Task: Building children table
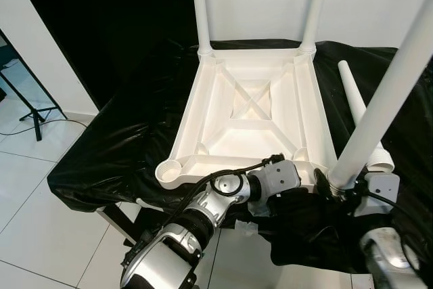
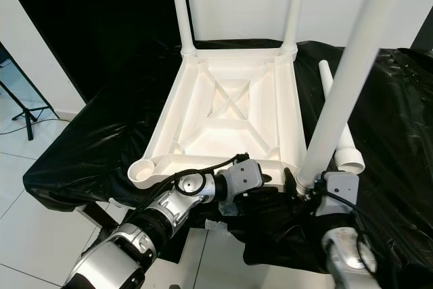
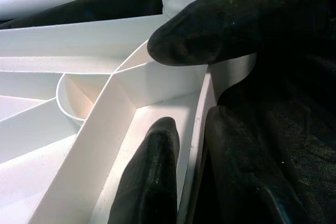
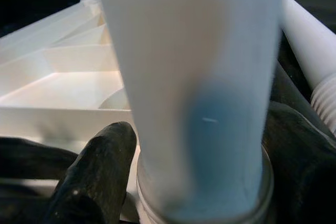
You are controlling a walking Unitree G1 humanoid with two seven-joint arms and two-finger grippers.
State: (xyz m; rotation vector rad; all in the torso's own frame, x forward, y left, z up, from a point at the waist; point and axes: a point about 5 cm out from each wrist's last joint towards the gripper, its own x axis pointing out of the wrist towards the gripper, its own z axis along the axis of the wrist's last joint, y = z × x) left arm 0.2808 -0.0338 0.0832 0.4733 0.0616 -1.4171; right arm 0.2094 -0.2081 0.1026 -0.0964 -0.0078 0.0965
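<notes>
Two legs seated: both far-corner legs (image 1: 200, 11) and (image 1: 315, 6) stand upright in their sockets on the upturned white tabletop (image 1: 250, 109).
Tabletop position: underside up on a black-draped surface (image 1: 115, 147), its near edge directly ahead of both my grippers.
Right gripper (image 4: 184, 145): fingers closed around the base of the third leg (image 1: 385, 93), one black finger (image 4: 97, 166) on each side of the tube, just above its threaded collar.
Third leg axis: rises from between my right fingers, leaning somewhat; its base sits at the near right corner socket. Whether the thread has caught, I cannot tell.
Left gripper (image 3: 173, 98): on the tabletop's near rim beside that same corner, one finger (image 3: 149, 177) inside the rim wall and another outside; it appears to be pinching the wall, bracing the top.
Fourth leg (image 1: 358, 109): lies flat on the drape just outside the tabletop's right edge, beyond my right fingers, long axis running away from me, threaded end nearest me.
Open socket (image 1: 169, 169): near left corner, across my left arm from the loose leg.
Key relation: the leg's axis must line up with the socket straight below my right fingers before turning; a tilt risks cross-threading.
Nearer arm for fourth leg: right.
</notes>
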